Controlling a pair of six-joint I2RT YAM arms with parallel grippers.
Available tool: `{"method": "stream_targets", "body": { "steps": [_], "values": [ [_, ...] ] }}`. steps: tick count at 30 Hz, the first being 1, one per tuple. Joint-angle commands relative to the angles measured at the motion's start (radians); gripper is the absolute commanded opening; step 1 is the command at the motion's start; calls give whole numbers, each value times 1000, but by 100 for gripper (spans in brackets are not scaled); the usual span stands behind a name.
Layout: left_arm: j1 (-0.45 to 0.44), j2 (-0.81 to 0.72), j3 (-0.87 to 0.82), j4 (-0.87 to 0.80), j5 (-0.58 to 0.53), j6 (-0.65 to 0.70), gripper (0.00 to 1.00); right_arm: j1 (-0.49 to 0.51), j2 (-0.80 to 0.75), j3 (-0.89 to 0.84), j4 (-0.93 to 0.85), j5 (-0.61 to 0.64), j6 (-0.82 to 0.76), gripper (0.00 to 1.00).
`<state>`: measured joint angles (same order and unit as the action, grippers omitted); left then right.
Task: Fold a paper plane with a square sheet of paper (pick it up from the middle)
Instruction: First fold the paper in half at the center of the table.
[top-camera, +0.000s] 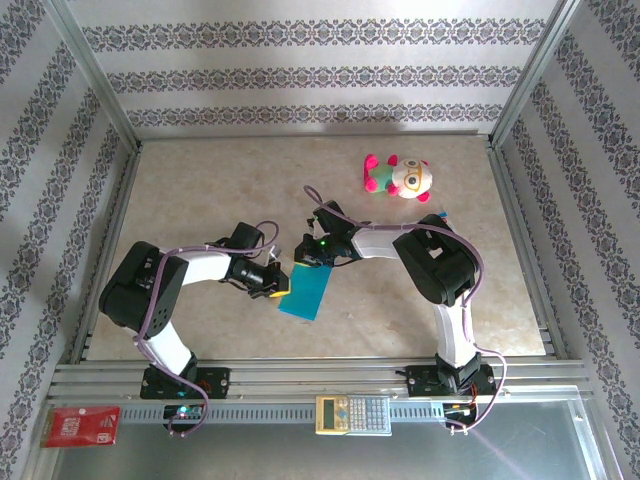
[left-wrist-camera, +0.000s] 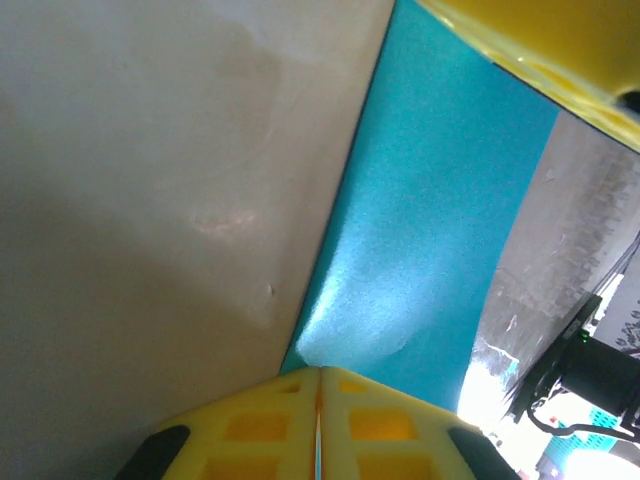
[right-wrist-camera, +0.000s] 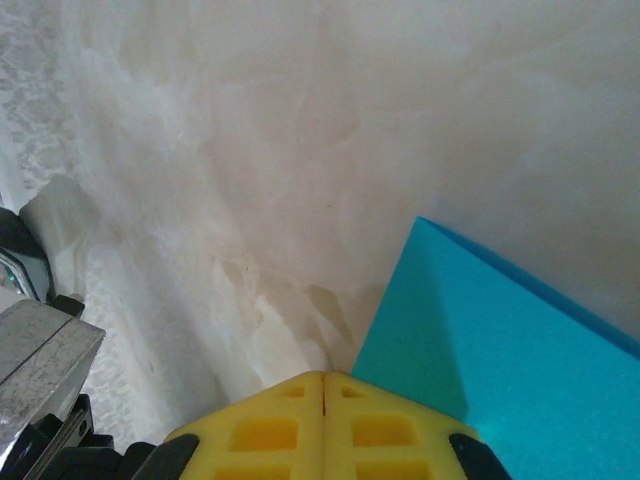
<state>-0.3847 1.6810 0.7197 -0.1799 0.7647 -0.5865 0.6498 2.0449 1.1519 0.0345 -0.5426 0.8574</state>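
Top external: folded paper (top-camera: 306, 292) mid-counter (top-camera: 200, 190); left fingers (top-camera: 277, 284) pinch its left edge; right fingers (right-wrist-camera: 265, 435) closed, touching corner

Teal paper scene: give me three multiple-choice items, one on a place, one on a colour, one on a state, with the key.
1. The plush toy lies, from the teal paper: A. farther back, to the right; B. nearer the arm bases, to the left; C. on top of it.
2. The flat packet at the near left corner is: A. green; B. red; C. black.
3. The teal paper is: A. crumpled; B. torn in two; C. a smooth oblong.
Key: 1 A, it sits beyond the paper, back right; 2 B, plainly red from above; 3 C, straight edges, unbroken surface.
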Motion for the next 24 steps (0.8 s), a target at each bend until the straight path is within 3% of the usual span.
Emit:
{"method": "stream_targets", "body": {
  "steps": [1, 3, 7, 9, 12, 15, 24],
  "values": [
    [-24, -26, -16, -134, -65, -30, 19, -9, 23, -41, -54, 32, -36, 3],
    [-23, -64, 5, -133, -48, -41, 27, -12, 27, -40, -58, 29, -46, 3],
    [-22, -115, 39, -112, -39, -58, 30, -19, 32, -33, -57, 14, -57, 3],
    [-11, -125, 47, -80, -42, -73, 25, -19, 33, -34, -55, 12, -57, 3],
    [9, -106, 60, -27, -35, -98, 8, -20, 33, -42, -47, 12, -52, 3],
    [14, -58, 98, 1, -32, -96, 0, -19, 38, -47, -35, 15, -42, 2],
    [14, 68, 146, 94, -11, -121, 0, -20, 46, -55, -22, 18, -26, 1]
  ]
}}
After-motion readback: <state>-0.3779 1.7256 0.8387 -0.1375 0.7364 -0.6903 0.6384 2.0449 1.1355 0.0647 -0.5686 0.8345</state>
